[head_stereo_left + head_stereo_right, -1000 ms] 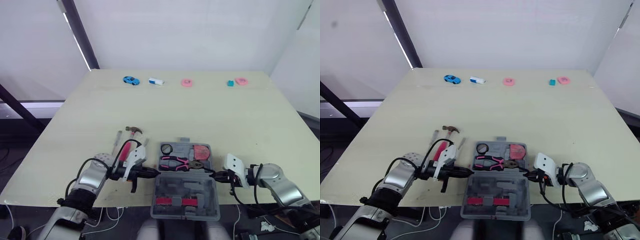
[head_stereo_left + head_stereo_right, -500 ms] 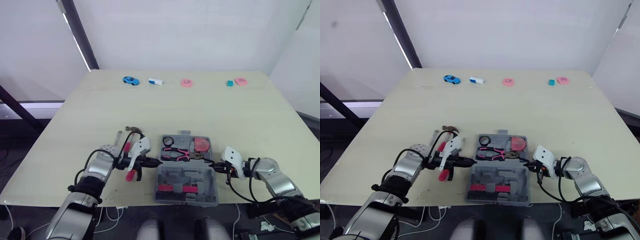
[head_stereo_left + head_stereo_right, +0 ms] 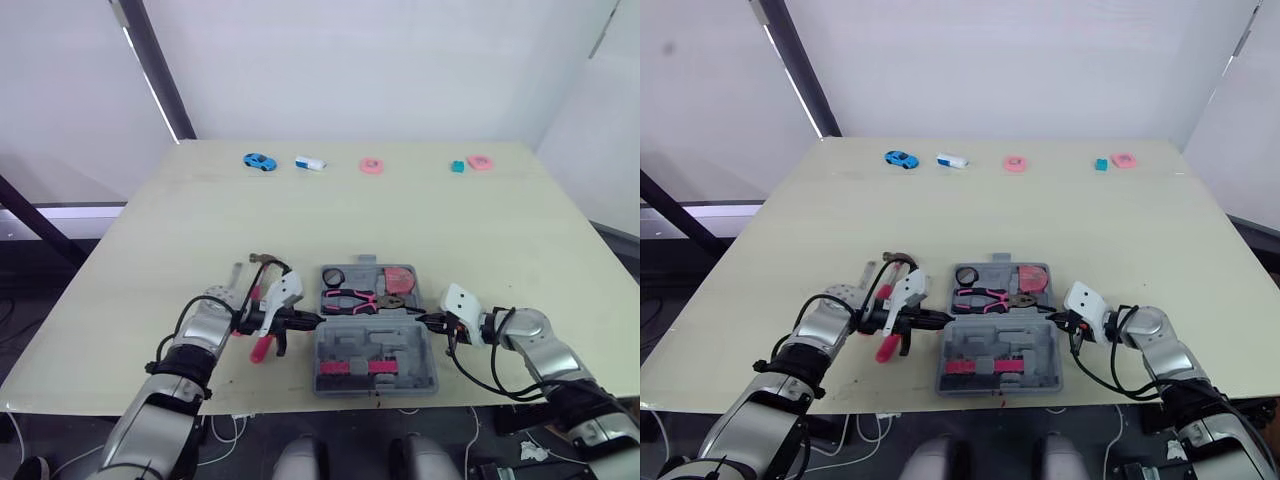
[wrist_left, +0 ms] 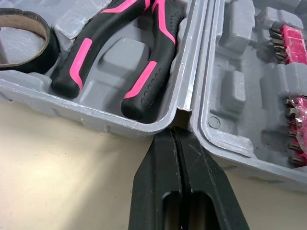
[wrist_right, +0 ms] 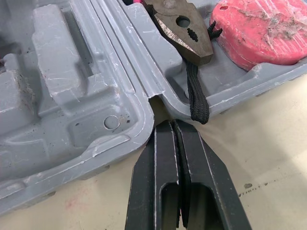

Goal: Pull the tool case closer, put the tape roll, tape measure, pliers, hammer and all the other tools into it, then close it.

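The tool case (image 3: 428,352) lies open flat at the bench's (image 3: 400,215) near edge. Its far half holds the tape roll (image 3: 334,275), the pliers (image 3: 350,298) and the pink tape measure (image 3: 402,279); its near half holds pink bits (image 3: 352,367). The left tool (image 4: 178,139) is closed on nothing, tips at the hinge notch on the case's left side. The right tool (image 5: 172,127), also closed and empty, meets the hinge notch on the case's right side. The hammer (image 3: 267,260) lies outside, just left of the case. A blue toy car (image 3: 260,160) sits well beyond the case, at the far edge.
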